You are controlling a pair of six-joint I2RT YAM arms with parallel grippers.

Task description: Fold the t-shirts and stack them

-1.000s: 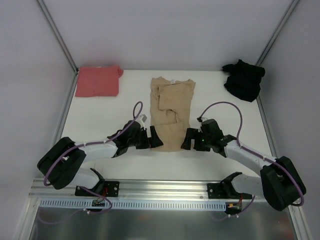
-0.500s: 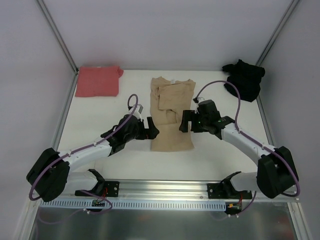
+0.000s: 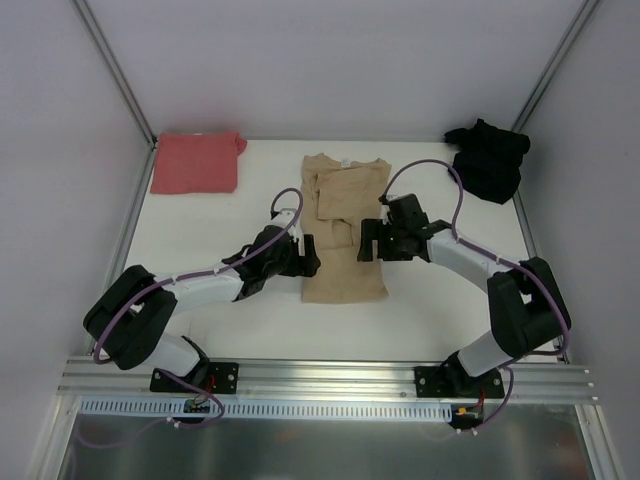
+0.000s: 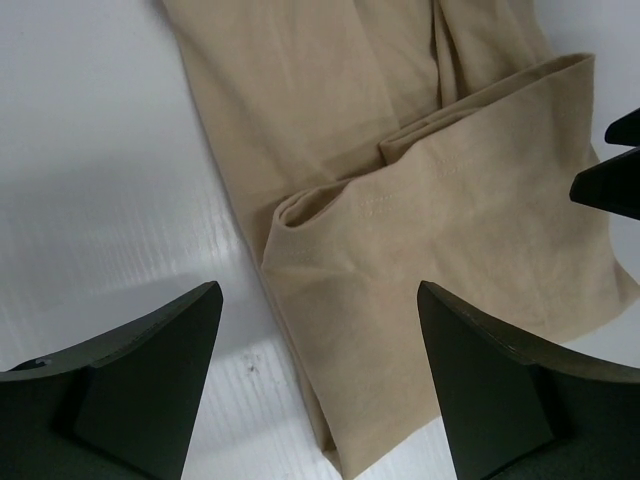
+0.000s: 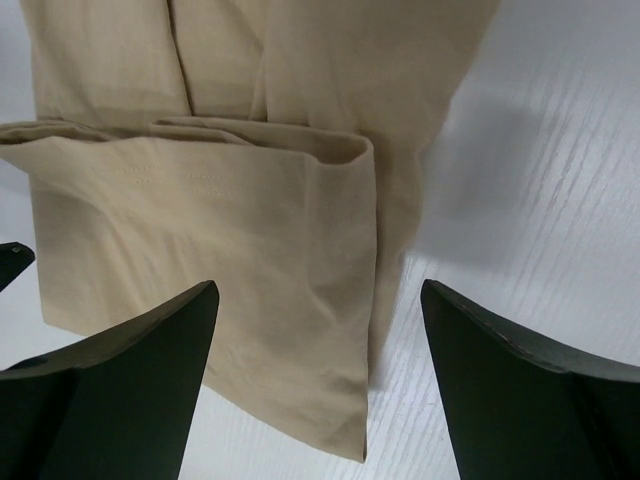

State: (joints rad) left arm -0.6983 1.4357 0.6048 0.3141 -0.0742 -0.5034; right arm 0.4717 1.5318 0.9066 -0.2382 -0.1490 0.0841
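**Both grippers open on either side of the half-folded tan shirt**

The tan shirt (image 3: 343, 235) lay in the middle of the table (image 3: 200, 230), collar toward the far side. It was already narrowed into a long strip, with the sleeves and sides turned inward. The lower part was doubled up over the body, so the turned-up hem (image 4: 440, 170) with its stitching line crossed the strip about halfway. The cloth looked soft and thin. It had some loose wrinkles, and the fold corners were rounded, not sharp.

The left gripper (image 3: 308, 255) stood at the left edge of the strip and the right gripper (image 3: 368, 240) at the right edge, facing each other across it. Each wrist view showed the jaws spread wide with nothing between them except the cloth lying below, so both were released. I think they were placed this way, level with the hem, so that each could take one corner of the doubled part and carry it up evenly for the following fold.

The red shirt (image 3: 195, 162) lay folded flat in the far left corner. The black shirt (image 3: 488, 158) sat crumpled in the far right corner, not yet folded. No stack was made yet.
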